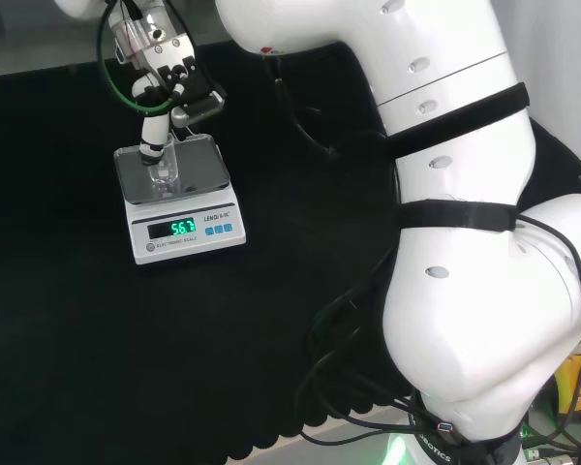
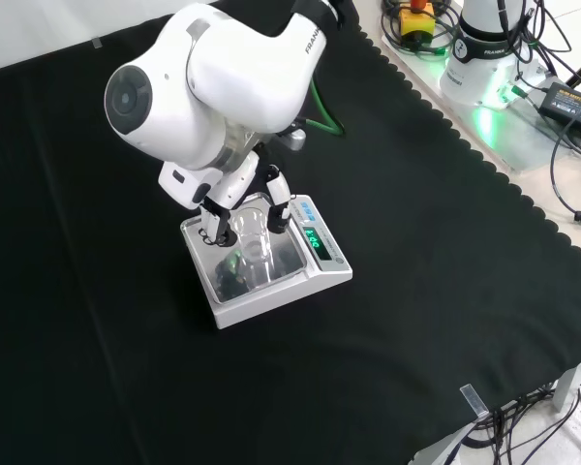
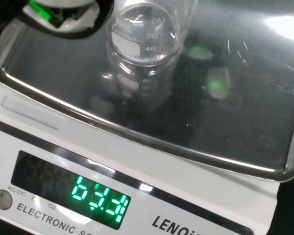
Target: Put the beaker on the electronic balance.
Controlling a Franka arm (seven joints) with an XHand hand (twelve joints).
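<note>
From the head view I see the clear glass beaker [image 1: 162,174] standing on the balance [image 1: 179,199] pan, the hand [image 1: 160,82] just above it. In the front view its fingers [image 2: 277,199] curl round the beaker. My wrist view shows printed graduations on the glass.

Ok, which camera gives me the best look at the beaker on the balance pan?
The wrist view: the beaker is close and large, standing on the balance pan. In the front view the hand partly covers the beaker. In the head view the beaker is small and faint under the fingers.
</note>
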